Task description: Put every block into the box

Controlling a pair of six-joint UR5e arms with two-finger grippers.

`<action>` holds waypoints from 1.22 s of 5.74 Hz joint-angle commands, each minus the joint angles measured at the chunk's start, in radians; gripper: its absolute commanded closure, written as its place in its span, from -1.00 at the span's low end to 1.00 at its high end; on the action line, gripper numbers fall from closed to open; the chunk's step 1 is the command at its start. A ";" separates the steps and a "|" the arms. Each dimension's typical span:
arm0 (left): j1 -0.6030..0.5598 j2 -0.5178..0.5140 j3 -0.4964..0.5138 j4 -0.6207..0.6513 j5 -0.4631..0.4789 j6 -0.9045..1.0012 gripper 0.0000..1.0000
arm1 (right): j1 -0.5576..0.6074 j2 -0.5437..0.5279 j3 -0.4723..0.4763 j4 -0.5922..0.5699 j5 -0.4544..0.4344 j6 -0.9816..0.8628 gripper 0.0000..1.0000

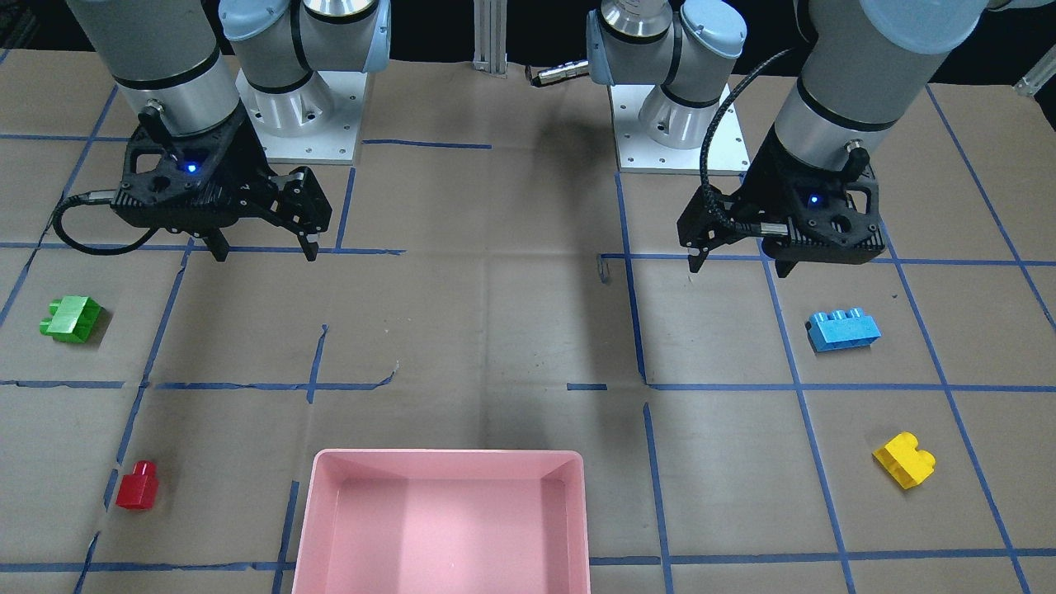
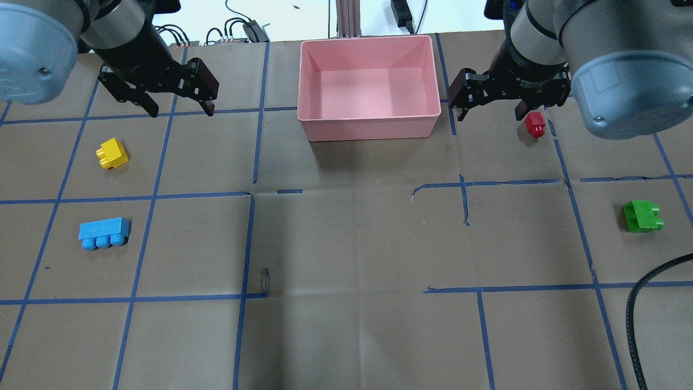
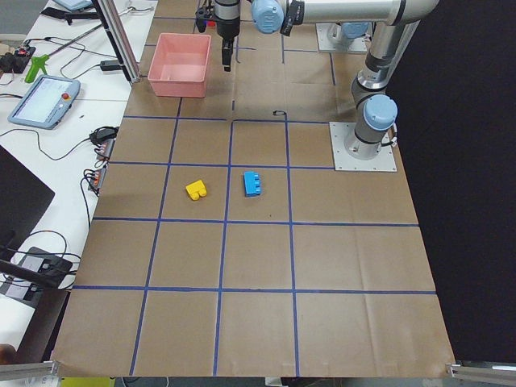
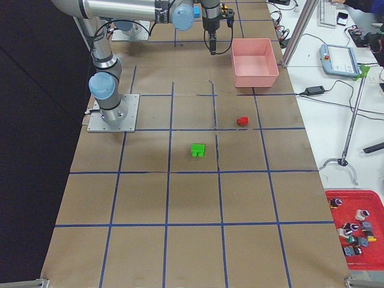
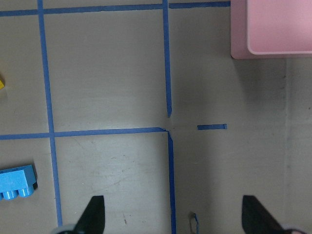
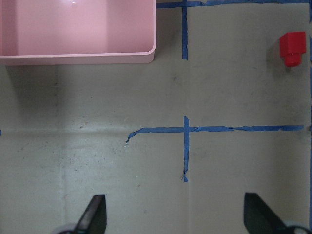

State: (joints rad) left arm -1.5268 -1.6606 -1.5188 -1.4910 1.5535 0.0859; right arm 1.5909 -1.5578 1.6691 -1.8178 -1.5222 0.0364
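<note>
Left tool [image 2: 182,112]: hanging wide open, empty.
Right tool [image 2: 490,115]: hanging wide open, empty.
Box [image 2: 368,125]: sitting on the worktop [image 2: 352,244] between them.
Blocks: yellow block [image 2: 112,154], blue block [image 2: 104,233] lying at left; red block [image 2: 535,124], green block [image 2: 642,216] at right (all outside it).

Brown table [image 2: 346,336] with blue tape lines [image 2: 189,195]: pink box [image 2: 368,128], green block [image 2: 642,215], light blue block [image 2: 104,233], yellow block [image 2: 112,154], red block [image 2: 535,123].
</note>
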 commanded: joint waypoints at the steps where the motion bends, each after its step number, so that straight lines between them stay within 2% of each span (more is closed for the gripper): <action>1: 0.000 0.004 -0.004 0.001 0.002 0.003 -0.99 | 0.000 0.008 -0.014 0.000 0.000 0.000 -1.00; 6: 0.008 0.007 -0.012 0.002 0.003 0.026 -0.98 | 0.000 0.010 -0.014 0.000 0.000 0.000 -1.00; 7: 0.022 0.007 -0.014 0.003 0.007 0.096 -0.98 | 0.001 0.013 -0.014 0.000 0.000 0.000 -1.00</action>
State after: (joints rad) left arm -1.5154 -1.6537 -1.5305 -1.4890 1.5582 0.1328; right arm 1.5910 -1.5468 1.6547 -1.8178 -1.5217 0.0372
